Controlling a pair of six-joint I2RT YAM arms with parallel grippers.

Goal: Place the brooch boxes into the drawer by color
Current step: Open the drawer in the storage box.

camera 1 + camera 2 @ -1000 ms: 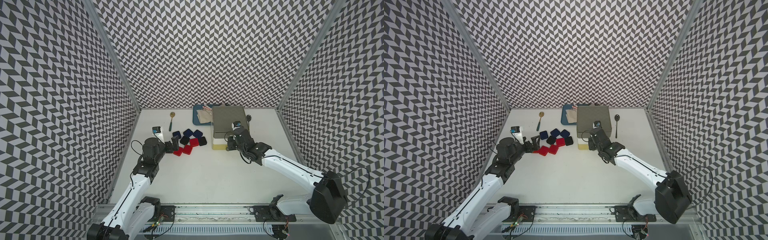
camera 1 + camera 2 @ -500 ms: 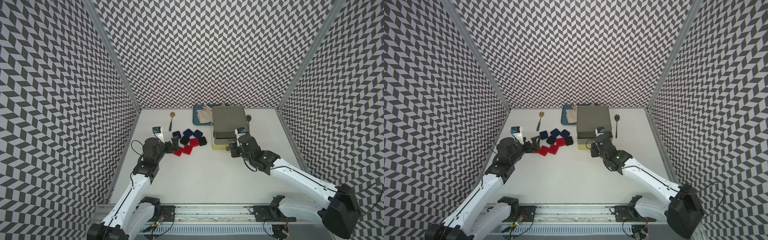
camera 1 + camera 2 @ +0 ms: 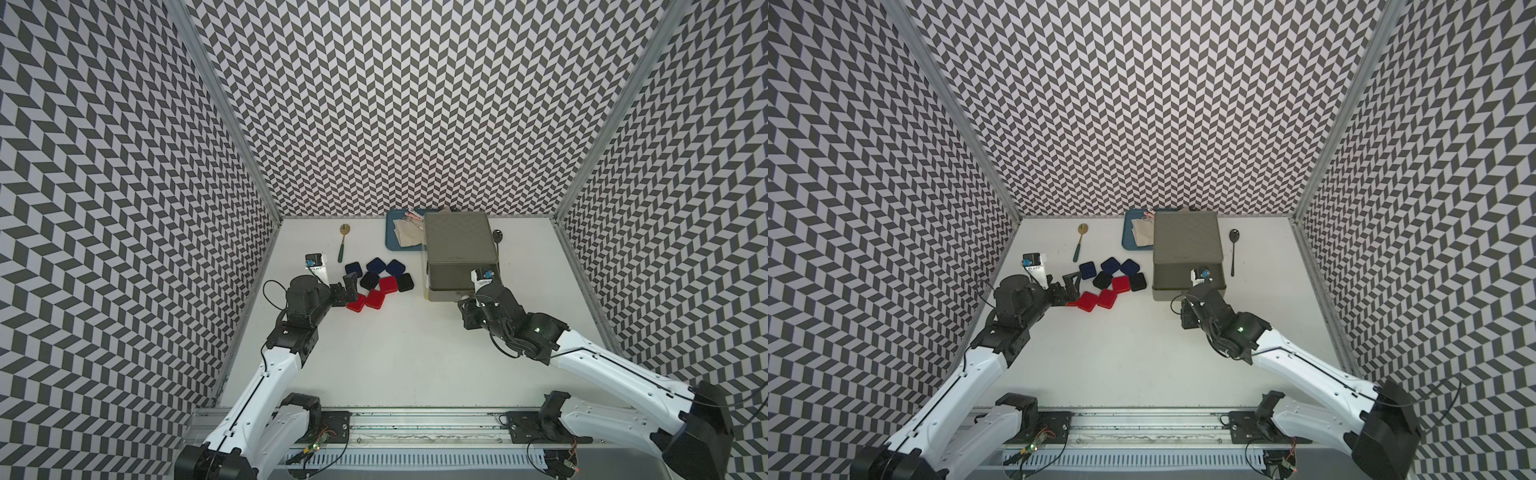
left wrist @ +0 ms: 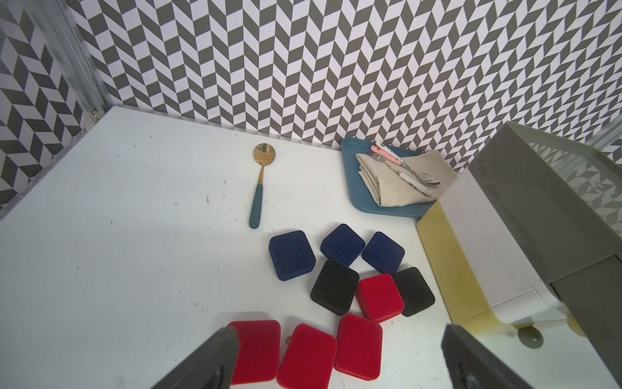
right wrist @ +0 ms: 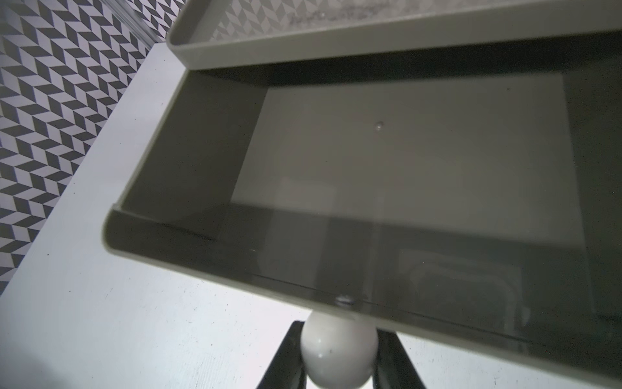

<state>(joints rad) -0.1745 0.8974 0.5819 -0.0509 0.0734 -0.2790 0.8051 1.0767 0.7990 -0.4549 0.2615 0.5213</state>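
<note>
Over the last second our right arm has drawn back toward its base and the grey top drawer has slid out of the drawer chest with it, while our left arm has not shifted. The right gripper (image 5: 338, 358) is clamped on the pale ball knob (image 5: 338, 343), one dark finger on each side of the ball. The grey top drawer (image 5: 404, 151) stretches straight ahead of those fingers, its front wall just beyond the knob and its far end under the top of the drawer chest (image 3: 457, 237). Our left gripper (image 4: 340, 333) hangs well above the table (image 4: 134, 252) with its fingers spread wide apart, holding nothing. All nine brooch boxes (image 3: 376, 280) lie on the table in one loose cluster in front of it. Three red boxes (image 4: 307, 357) sit closest, in a row across the gap between the fingers, and the outermost is partly hidden behind one finger. Just past them lie two black boxes (image 4: 335, 287) with a fourth red one (image 4: 380, 297) touching between them, and farthest from the hand are three navy boxes (image 4: 342, 244). The chest's white (image 4: 484, 242) and yellow (image 4: 447, 269) tiers stand beyond the finger on the far side from that hidden box. Further ahead of the hand lie a gold spoon (image 4: 261, 188) and a blue tray (image 4: 360, 198) that holds a folded napkin (image 4: 397, 182).
</note>
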